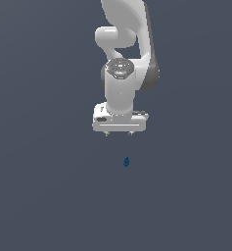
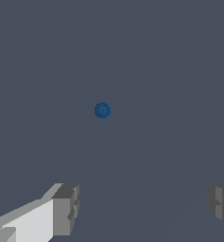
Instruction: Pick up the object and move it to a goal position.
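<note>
The object [image 1: 126, 162] is a tiny dark blue piece lying on the grey floor, a little in front of the arm in the exterior view. In the wrist view the object [image 2: 102, 110] shows as a small round blue knob seen from above. My white gripper [image 1: 119, 133] hangs above the floor, behind the object and apart from it. Its two fingers [image 2: 66, 208] stand wide apart with nothing between them; the gripper [image 2: 142, 208] is open and empty.
The plain dark grey floor [image 1: 49, 196] fills both views. The white arm [image 1: 125, 59] rises behind the gripper. No other objects or any goal marker show.
</note>
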Tool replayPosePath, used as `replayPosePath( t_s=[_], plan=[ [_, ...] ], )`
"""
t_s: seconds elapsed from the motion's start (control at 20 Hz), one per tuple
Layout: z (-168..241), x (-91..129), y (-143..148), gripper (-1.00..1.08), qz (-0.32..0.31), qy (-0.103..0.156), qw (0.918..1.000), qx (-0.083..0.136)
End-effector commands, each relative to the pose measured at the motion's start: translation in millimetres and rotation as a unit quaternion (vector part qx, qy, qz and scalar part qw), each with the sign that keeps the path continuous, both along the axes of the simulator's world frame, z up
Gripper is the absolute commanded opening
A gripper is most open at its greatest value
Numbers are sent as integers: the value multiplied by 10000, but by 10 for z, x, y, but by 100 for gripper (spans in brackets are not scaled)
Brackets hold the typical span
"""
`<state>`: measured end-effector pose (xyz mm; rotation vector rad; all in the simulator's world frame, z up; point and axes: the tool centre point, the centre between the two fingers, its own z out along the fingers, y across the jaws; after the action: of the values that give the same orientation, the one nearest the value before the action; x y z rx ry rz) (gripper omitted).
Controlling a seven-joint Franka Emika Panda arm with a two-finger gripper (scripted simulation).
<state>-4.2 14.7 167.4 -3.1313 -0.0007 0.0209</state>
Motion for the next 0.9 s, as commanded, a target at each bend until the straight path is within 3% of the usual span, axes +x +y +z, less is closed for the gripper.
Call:
replayPosePath(
  t_s=[0.0, 0.45, 0.85],
  plan=[
    [0, 0, 0, 100, 0, 0, 10000, 0],
    [-45, -56, 91, 100, -140, 154, 9997, 84],
    [-103, 19, 112, 100, -232, 132, 9996, 72]
  ],
)
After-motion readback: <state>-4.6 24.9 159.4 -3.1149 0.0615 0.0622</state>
